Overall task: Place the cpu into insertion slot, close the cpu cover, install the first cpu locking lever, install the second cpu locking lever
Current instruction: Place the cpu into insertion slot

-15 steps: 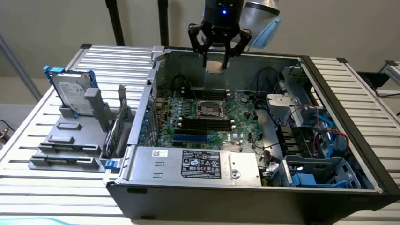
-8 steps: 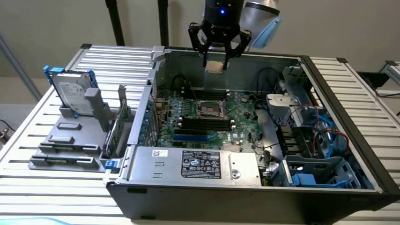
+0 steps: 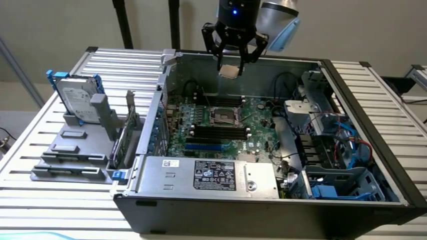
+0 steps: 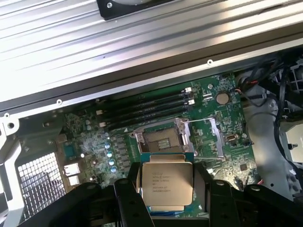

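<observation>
So the tool (image 3: 230,70) is clamped on the cpu (image 4: 165,184), held flat above the insertion slot (image 4: 163,140); cpu cover (image 4: 208,138) looks flipped open, leaving the socket clear

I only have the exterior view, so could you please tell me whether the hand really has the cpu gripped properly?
Observer: It looks so. In the wrist view the hand has its black fingers against two opposite edges of the cpu, whose printed metal top faces the camera.
Operator: Thank you. Is the insertion slot free to take it?
Observer: Yes. The insertion slot shows a bare dark centre with nothing seated in it.
</observation>
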